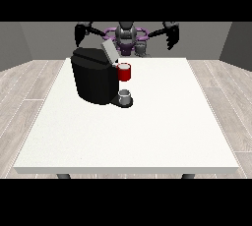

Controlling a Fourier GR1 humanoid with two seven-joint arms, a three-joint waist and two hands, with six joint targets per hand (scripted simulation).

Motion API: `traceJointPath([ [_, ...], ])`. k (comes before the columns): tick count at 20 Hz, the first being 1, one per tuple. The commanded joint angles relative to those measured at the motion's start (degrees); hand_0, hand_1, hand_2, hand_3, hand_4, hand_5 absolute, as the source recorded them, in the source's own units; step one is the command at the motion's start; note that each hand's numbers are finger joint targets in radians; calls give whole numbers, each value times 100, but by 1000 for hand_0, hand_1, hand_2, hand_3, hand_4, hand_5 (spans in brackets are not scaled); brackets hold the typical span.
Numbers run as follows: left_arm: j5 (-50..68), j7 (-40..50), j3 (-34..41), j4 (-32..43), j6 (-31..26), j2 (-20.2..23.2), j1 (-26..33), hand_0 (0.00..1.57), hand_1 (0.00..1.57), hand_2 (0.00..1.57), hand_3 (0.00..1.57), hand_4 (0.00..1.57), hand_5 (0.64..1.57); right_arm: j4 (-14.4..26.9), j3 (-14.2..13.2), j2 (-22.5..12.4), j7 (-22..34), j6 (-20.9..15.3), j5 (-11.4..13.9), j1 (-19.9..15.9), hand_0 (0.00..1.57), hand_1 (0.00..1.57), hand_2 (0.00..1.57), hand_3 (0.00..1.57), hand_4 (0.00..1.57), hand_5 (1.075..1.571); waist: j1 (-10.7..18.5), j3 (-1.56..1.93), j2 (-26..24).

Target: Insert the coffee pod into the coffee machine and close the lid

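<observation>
A black coffee machine point(93, 80) stands on the white table point(147, 122), left of the middle, with its grey lid point(109, 50) tilted up. The machine's red pod holder sits beside the machine's head. A small grey cup point(125, 95) rests on the machine's base plate at its front. The hand at the view's left point(79, 33) is raised behind the machine, away from it. The hand at the view's right point(172, 36) hangs above the table's far edge, far from the machine. Neither hand holds anything.
The robot's torso point(126, 36) stands behind the table's far edge. A wide stretch of bare tabletop lies to the right of and in front of the machine. Wood floor surrounds the table.
</observation>
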Motion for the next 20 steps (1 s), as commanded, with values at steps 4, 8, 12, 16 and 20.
traceJointPath([
  [4,210,11,-70,-264,-119,-239,684,0,0,0,0,414,1571,-469,210,-410,491,521,14,-577,0,0,0,0,154,1571,382,1,-330],
  [8,698,449,-236,-780,-422,-275,766,0,0,0,0,368,1571,-280,-33,-605,202,529,-2,-688,0,0,0,0,80,1571,594,4,-70],
  [12,980,776,-507,-1377,-417,-279,1021,0,0,0,0,385,1571,-141,-241,-552,795,385,-170,-1098,0,0,0,0,0,1571,750,4,-13],
  [16,1354,914,-978,-1778,-114,-280,951,0,0,0,0,391,1571,371,-682,-914,747,766,-608,-1670,0,0,0,0,0,1571,877,5,462],
  [20,1327,810,-859,-2363,-378,-88,1452,0,0,0,0,356,1571,422,-680,-556,766,570,-778,-1530,0,0,0,0,92,1571,832,4,545],
])
